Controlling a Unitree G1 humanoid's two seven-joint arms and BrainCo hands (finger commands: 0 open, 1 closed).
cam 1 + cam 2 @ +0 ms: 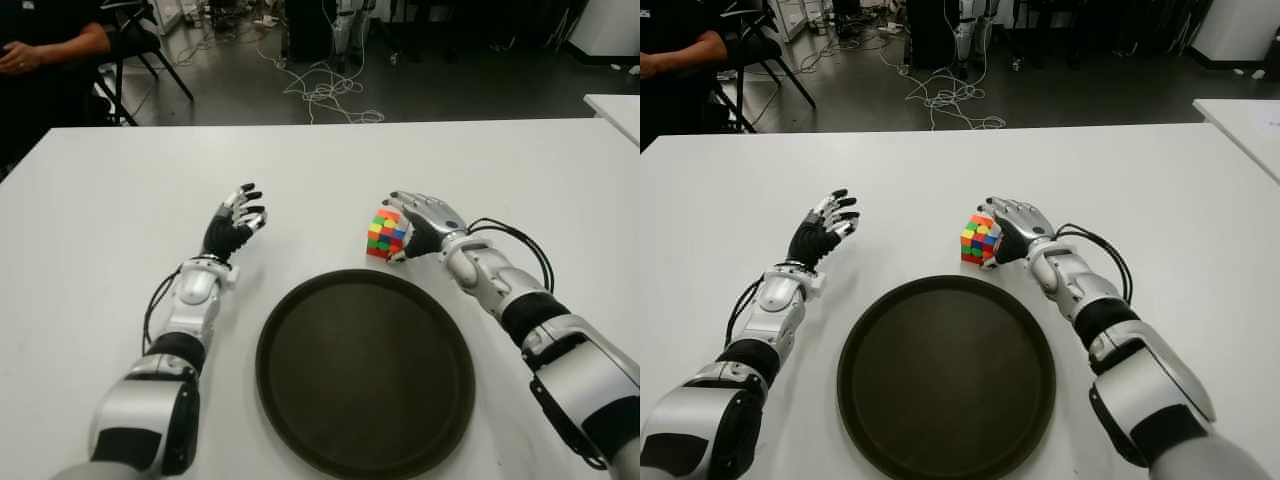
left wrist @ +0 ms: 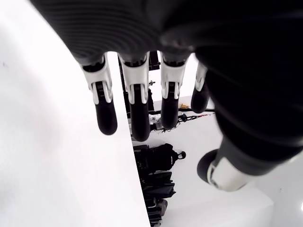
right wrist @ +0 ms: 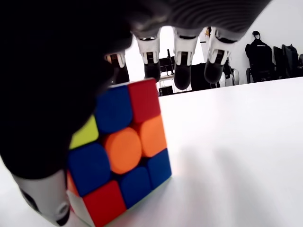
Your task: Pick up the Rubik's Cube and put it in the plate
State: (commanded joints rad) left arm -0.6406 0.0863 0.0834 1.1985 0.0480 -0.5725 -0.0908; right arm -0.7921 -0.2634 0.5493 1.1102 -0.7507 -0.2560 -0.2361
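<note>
Our main worry is the grasp. The Rubik's Cube (image 1: 385,233) sits on the white table (image 1: 110,200) with one corner tipped, just in front of our right hand (image 1: 425,222), and if the fingers close unevenly we judge it could roll or skid out toward the open table beyond the fingertips instead of seating in the palm. A loose hold would also risk dropping it short of the dark round plate (image 1: 300,400), which lies just beside the hand on its wrist side, close to us.

In the right wrist view the thumb is against the cube's near side, while the fingertips (image 3: 182,75) hang past its top edge, curved but not yet pressing on it. So we read the hand as cupped around the cube and partly open, touching it without a firm grip; it is not lifted.

Our left hand (image 1: 233,225) shows to the left of the plate, fingers spread and holding nothing.
</note>
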